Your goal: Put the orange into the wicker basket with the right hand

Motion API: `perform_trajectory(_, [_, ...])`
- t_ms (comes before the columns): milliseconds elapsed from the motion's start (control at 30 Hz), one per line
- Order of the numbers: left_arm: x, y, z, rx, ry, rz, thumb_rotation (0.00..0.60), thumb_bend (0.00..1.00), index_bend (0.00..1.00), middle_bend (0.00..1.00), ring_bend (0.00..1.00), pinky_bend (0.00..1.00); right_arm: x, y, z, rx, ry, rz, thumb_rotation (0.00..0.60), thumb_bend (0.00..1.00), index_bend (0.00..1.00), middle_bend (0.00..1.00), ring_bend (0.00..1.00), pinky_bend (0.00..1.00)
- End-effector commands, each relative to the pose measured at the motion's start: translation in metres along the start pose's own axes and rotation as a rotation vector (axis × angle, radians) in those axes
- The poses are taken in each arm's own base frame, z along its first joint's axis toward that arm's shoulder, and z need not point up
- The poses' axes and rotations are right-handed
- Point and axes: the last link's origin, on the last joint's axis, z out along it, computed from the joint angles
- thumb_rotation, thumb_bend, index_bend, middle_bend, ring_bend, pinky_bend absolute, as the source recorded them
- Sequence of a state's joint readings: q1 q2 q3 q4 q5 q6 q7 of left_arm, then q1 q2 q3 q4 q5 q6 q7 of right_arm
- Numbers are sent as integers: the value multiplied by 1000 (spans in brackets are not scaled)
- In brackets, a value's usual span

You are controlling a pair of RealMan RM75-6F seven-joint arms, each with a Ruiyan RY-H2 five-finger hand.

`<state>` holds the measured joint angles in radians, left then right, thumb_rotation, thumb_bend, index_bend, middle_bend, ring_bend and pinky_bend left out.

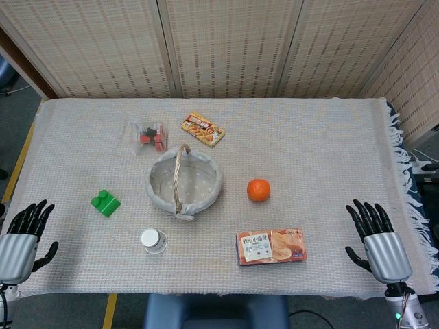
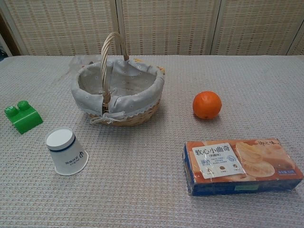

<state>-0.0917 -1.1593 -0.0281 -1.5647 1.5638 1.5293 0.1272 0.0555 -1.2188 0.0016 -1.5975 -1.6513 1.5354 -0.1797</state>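
The orange (image 1: 258,189) (image 2: 207,105) lies on the cloth, right of the wicker basket (image 1: 159,194) (image 2: 142,114). The basket has a pale fabric lining, an upright handle, and nothing visible inside. My right hand (image 1: 376,236) hovers open over the table's near right corner, fingers spread, well to the right of the orange and holding nothing. At the near left corner my left hand (image 1: 22,239) is likewise open and empty. Neither hand shows in the chest view.
An orange biscuit box (image 1: 271,247) (image 2: 240,165) lies in front of the orange. A white cup (image 1: 153,240) (image 2: 66,151) and a green block (image 1: 105,203) (image 2: 22,116) sit near the basket's left. A snack pack (image 1: 203,129) and a clear bag (image 1: 149,135) lie behind it.
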Motion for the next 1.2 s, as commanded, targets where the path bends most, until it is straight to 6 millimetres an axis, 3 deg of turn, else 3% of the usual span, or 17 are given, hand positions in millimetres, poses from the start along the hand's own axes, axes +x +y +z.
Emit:
perform_trajectory(33, [0, 0, 0, 1, -3, -1, 600, 349, 0, 0, 0, 114, 0, 0, 0, -8, -8, 7, 600, 146, 0, 0, 0, 15])
perform_trajectory(333, [0, 0, 0, 6, -9, -11, 600, 350, 0, 0, 0, 114, 3, -3, 8, -91, -82, 108, 600, 146, 0, 0, 0, 14])
perform_trajectory(533, [0, 1, 0, 7, -18, -20, 600, 351, 0, 0, 0, 115, 9, -21, 45, -119, -112, 155, 600, 147, 0, 0, 0, 15])
perform_trajectory(667, [0, 1, -1, 7, -21, -27, 600, 351, 0, 0, 0, 115, 9, -46, 82, -105, -148, 134, 600, 144, 0, 0, 0, 14])
perform_trajectory(867, [0, 0, -1, 12, -31, -38, 600, 351, 0, 0, 0, 115, 1, -103, 137, -95, -217, 150, 600, 127, 0, 0, 0, 15])
perform_trajectory(1000, [0, 0, -1, 13, -37, -46, 600, 351, 0, 0, 0, 114, -13, -134, 159, -98, -265, 139, 600, 127, 0, 0, 0, 15])
perform_trajectory(1200, [0, -1, 0, 17, -44, -61, 600, 350, 0, 0, 0, 114, -37, -175, 177, -110, -335, 137, 600, 127, 0, 0, 0, 15])
